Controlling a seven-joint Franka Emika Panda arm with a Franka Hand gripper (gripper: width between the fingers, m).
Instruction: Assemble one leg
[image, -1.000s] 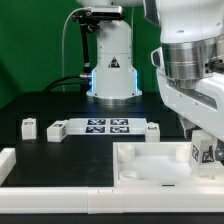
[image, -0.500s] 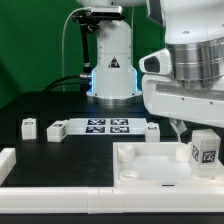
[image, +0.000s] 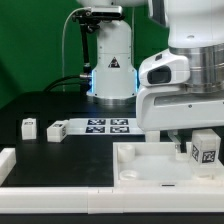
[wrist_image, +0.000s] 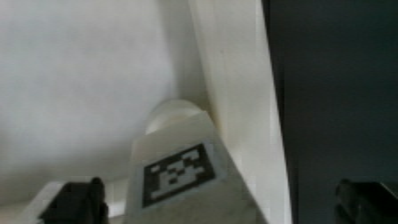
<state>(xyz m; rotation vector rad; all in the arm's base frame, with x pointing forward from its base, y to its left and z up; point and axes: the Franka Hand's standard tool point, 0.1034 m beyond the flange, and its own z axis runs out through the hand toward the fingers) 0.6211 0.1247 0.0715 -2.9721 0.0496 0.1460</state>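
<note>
The leg (image: 205, 150), a small stubby white plastic block with a square black-and-white tag on its face, stands directly under the end effector (wrist_image: 219, 205), at the near right corner of the large white square plastic panel (image: 150, 172) on the black table (image: 40, 145). The pictures do not show whether it is already seated in a corner socket.

Over the last second the wrist has swung from a tilt to square and upright, and the arm has kept its height over the leg. The leg itself has not shifted.

In the wrist view the two dark fingertips (wrist_image: 75, 200) sit wide apart with the leg (wrist_image: 175, 172) between them, nearer one finger than the other and touching neither. The end effector is therefore spread open and holds nothing.

This looks like the close of an approach: the fingers are lined up to straddle the block, and a small sideways correction may be needed before closing.

The thin white marker board (image: 105, 126) and the other small white tagged blocks (image: 28, 127) lie well away from the end effector, untouched.
</note>
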